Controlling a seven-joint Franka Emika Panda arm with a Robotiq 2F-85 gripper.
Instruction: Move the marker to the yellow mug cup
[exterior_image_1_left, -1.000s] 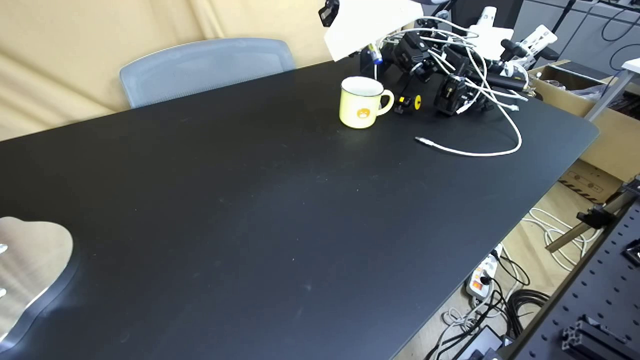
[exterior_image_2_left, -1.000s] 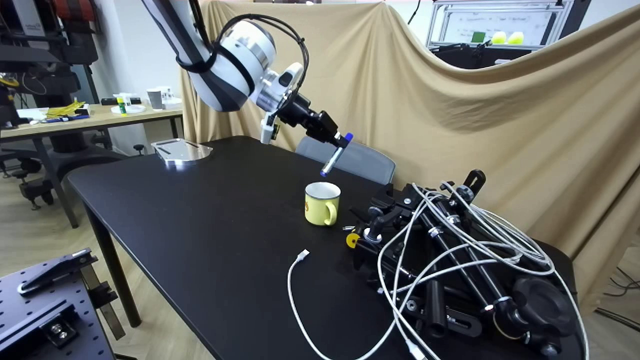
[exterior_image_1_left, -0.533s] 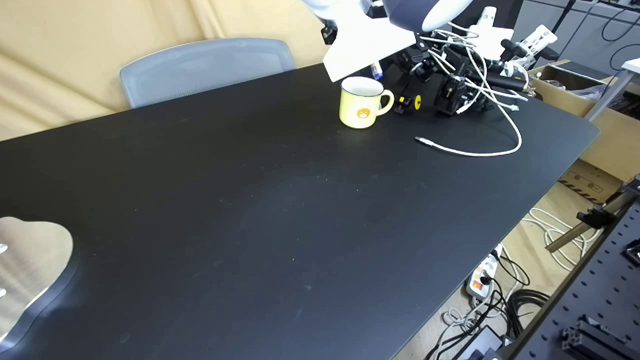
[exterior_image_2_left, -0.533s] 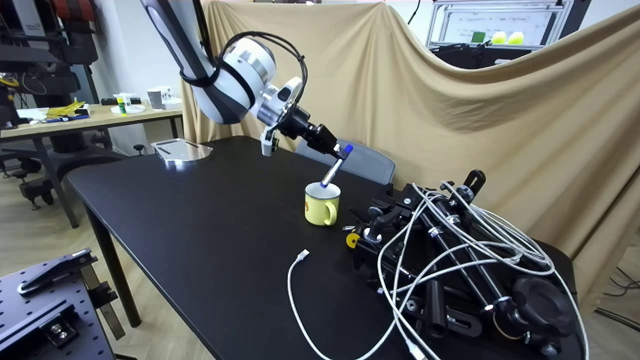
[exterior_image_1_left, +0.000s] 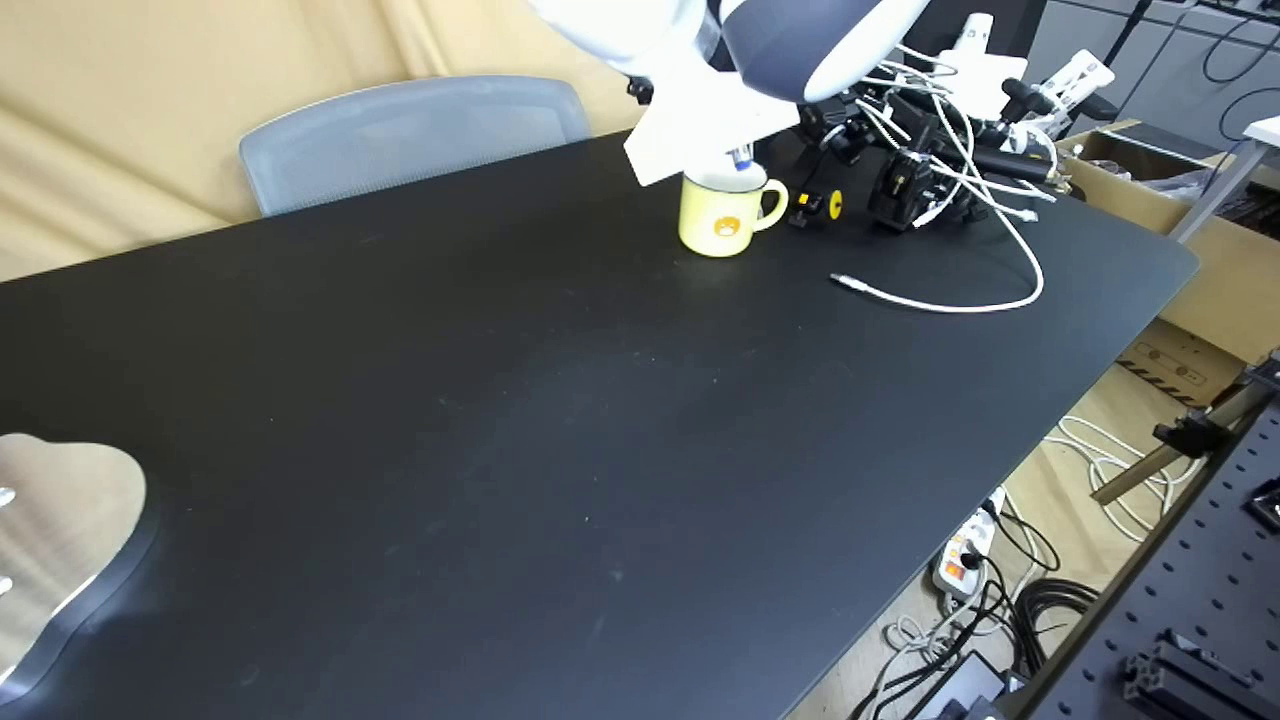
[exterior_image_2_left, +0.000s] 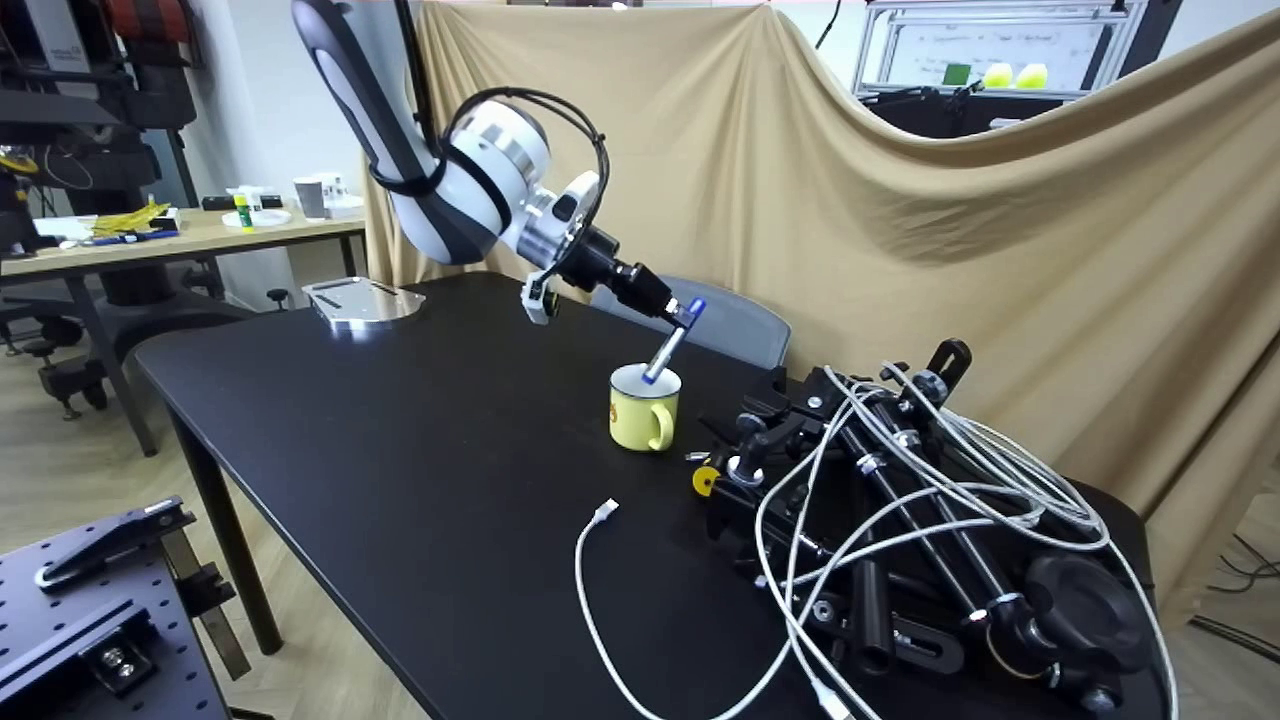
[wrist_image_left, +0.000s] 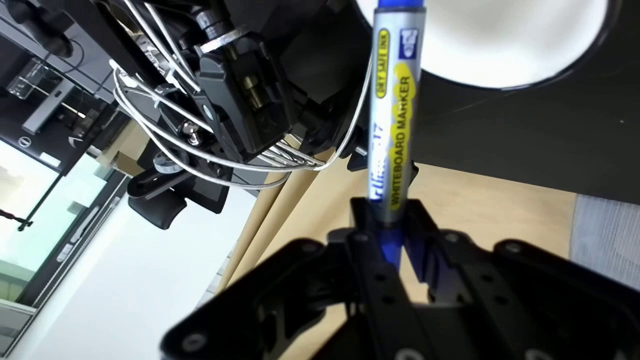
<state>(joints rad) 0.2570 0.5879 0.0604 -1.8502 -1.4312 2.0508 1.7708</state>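
The yellow mug (exterior_image_2_left: 632, 425) stands upright on the black table; it also shows in an exterior view (exterior_image_1_left: 712, 225). Its white inside shows in the wrist view (wrist_image_left: 500, 37). My gripper (exterior_image_2_left: 684, 316) is shut on the marker (exterior_image_2_left: 668, 350) near its upper blue end, as the wrist view shows at the fingertips (wrist_image_left: 386, 215). The silver marker body (wrist_image_left: 395, 115) with blue ends is tilted. Its lower blue tip overlaps the mug's mouth in both exterior views; how far it is inside I cannot tell. The arm hides most of the marker (exterior_image_1_left: 742, 160) in an exterior view.
Black equipment (exterior_image_2_left: 870, 540) tangled with white cables lies beside the mug on its handle side. A loose white cable end (exterior_image_2_left: 600, 515) reaches onto the table. A metal plate (exterior_image_2_left: 362, 300) lies at the far table end. A grey chair (exterior_image_1_left: 410, 140) stands behind the table.
My gripper has come down with the marker held. The marker's lower tip has gone from above the mug to its mouth. The mug has not moved.
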